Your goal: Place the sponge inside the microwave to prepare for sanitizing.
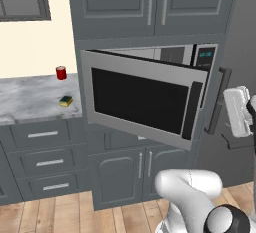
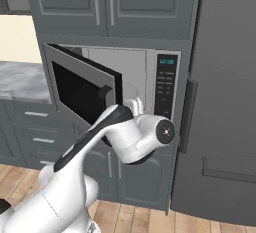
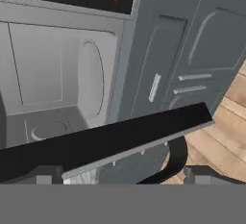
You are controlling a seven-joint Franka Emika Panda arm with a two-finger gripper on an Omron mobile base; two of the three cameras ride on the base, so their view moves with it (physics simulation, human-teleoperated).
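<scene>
Sponge (image 1: 66, 101) on worktop (image 1: 30, 99): too small to make out layers clearly. Red can (image 1: 61, 72) label unreadable.

Microwave (image 1: 145, 97) interior mostly hidden behind open door in left base view; keypad (image 2: 165, 84) text too blurred to read. In right base view arm covers door's lower edge and handle.

Hand (image 3: 120, 177): fingertips (image 3: 45, 175) visible at bottom edge in hand view, door edge crossing in front; jaws wide apart. Turntable (image 3: 45, 129) partly hidden by door.
</scene>
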